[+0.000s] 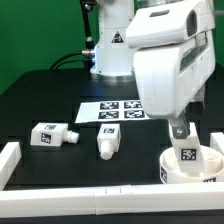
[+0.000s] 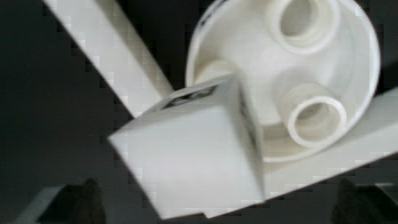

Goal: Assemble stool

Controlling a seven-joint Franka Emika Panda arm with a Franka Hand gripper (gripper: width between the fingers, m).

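Observation:
The round white seat disc (image 1: pixel 170 170) lies at the exterior view's lower right. One blocky white leg (image 1: pixel 186 153) with a tag stands upright in it. My gripper (image 1: pixel 181 131) hangs right above that leg. In the wrist view the leg (image 2: pixel 187 150) fills the foreground over the seat (image 2: pixel 249 60), which shows two round sockets. My gripper (image 2: pixel 217 208) is open: its dark fingers (image 2: pixel 71 203) stand wide of the leg, with a gap on each side. Two more legs lie on the table, one at the left (image 1: pixel 50 134) and one in the middle (image 1: pixel 108 142).
The marker board (image 1: pixel 112 110) lies flat behind the loose legs. White border rails run along the exterior view's left (image 1: pixel 10 160) and front (image 1: pixel 90 205); one rail passes beside the seat in the wrist view (image 2: pixel 111 60). The arm's base (image 1: pixel 108 50) stands at the back.

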